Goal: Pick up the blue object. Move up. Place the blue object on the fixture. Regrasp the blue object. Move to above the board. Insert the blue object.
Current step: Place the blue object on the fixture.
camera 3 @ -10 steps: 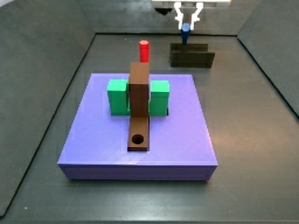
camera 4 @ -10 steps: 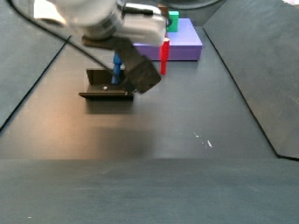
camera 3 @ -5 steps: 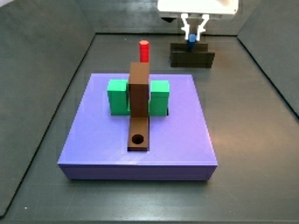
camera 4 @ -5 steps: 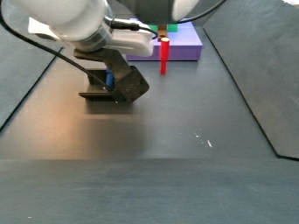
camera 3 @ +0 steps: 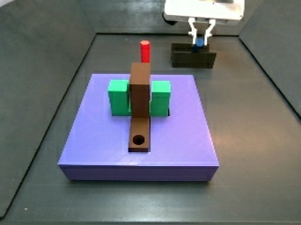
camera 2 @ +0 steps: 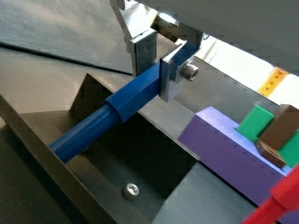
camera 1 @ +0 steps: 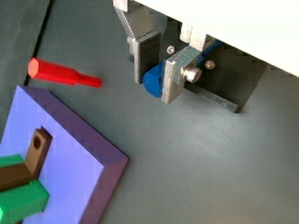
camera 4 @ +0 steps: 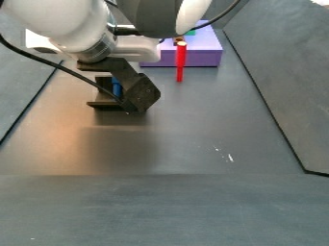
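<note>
No legible text, label, brand or number in any view.
The silver two-finger gripper (camera 2: pixel 158 66), clamped on the slim bright-blue peg (camera 2: pixel 111 114), shows no marking; a small yellow strip (camera 2: pixel 274 83) beyond the gripper possibly carries dark marks, too blurred to read.

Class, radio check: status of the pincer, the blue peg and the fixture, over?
Pincer over the fixture, shut on the blue peg. Peg's lower end reaches into the fixture's recess. Red peg and board stand apart, nothing blocking.

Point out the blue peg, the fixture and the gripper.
blue peg (camera 2: pixel 117 107): wrist view, mid-shaft.
fixture (camera 3: pixel 194 59): side view, front face.
gripper (camera 2: pixel 158 68): wrist view, between the fingertips, at the peg's upper end.
</note>
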Controlling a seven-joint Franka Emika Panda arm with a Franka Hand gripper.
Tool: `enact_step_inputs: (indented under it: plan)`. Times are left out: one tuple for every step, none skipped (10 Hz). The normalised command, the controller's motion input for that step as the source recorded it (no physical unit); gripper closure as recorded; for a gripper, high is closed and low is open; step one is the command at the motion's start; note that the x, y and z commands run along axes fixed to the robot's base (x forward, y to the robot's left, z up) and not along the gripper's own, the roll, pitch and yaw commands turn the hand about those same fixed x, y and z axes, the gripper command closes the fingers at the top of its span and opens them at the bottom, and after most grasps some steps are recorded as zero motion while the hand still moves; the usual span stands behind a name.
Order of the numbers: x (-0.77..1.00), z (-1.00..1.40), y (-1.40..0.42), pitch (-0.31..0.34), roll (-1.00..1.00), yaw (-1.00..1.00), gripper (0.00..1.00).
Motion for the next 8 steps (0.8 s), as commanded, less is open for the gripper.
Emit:
enact_step_inputs:
  plan:
    - [0.0,-0.16,0.0,0.0,0.08,0.05,1.0]
    - [0.0,-0.15,0.0,0.011,0.33,0.0,1.0]
    - [-0.01,-0.17,0.0,0.009,0.4,0.0,1.0]
    - [0.0,-0.11,0.0,0.026,0.23,0.0,1.0]
    - [0.0,-0.08,0.0,0.014,0.14,0.0,1.0]
    - [0.0,0.0,0.0,0.0,0.02,0.0,1.0]
    - [0.0,0.0,0.0,0.0,0.0,0.0,1.0]
    - [0.0,0.0,0.0,0.0,0.0,0.0,0.0]
